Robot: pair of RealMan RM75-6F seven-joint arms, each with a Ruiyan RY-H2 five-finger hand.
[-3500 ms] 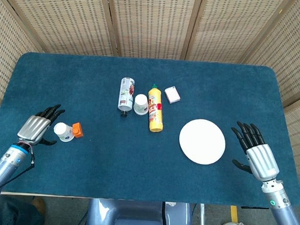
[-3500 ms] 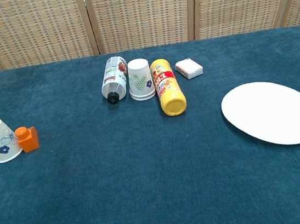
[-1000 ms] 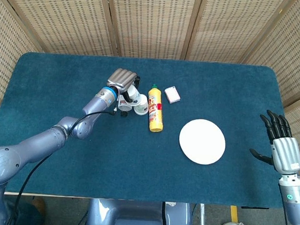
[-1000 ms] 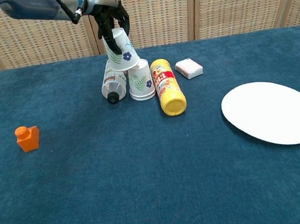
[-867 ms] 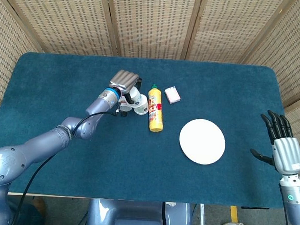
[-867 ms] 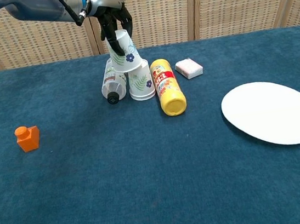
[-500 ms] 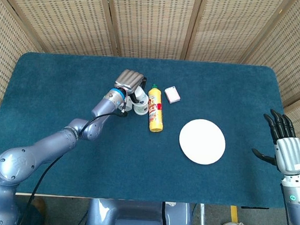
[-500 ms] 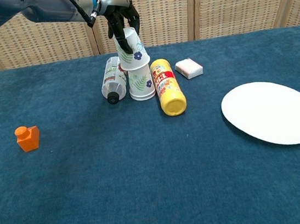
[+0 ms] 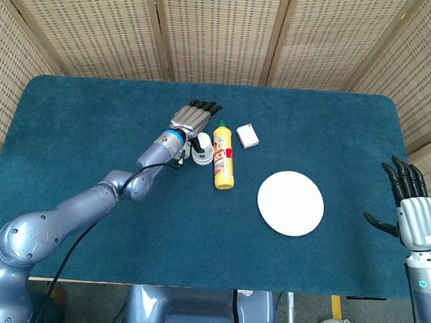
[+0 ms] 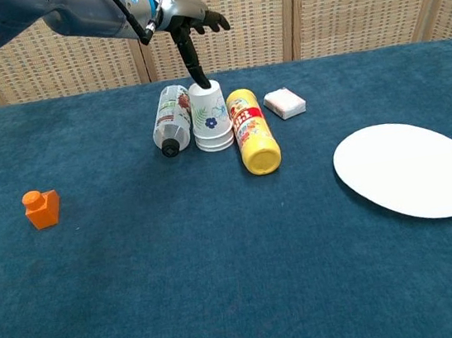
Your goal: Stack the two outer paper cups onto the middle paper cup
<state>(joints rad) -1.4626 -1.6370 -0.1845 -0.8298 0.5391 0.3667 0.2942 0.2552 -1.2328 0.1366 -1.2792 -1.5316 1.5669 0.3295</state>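
The table [image 9: 81, 120], covered in blue cloth, carries everything here, with wicker screens [image 9: 214, 33] standing behind it.

The left arm [image 9: 92, 202] reaches from the near left corner toward the middle of the table. The plate [image 10: 409, 168], white and round, lies well to the right of the left hand and between the 2 hands in the head view.

The left hand [image 10: 190, 24] hovers above the cups [image 10: 209, 119], released, its fingers spread and holding nothing; one finger [image 10: 193, 65] points down to about the top of the upper cup, though whether it touches cannot be told. The right hand [image 9: 412, 206] sits at the far right edge of the table, fingers spread and empty.

The yellow bottle [image 10: 252, 130] lies on its side just right of the cups, below and right of the left hand. The white bottle [image 10: 171, 119] lies on its side just left of the cups, almost under the left hand, its black cap toward the camera.

The 2 cups stand upside down, one nested over the other, directly below the left hand and between the 2 bottles.

The small white box [image 10: 284, 103] lies right of the yellow bottle. The orange block [image 10: 41, 209] sits well to the left of the left hand, alone near the table's left side.
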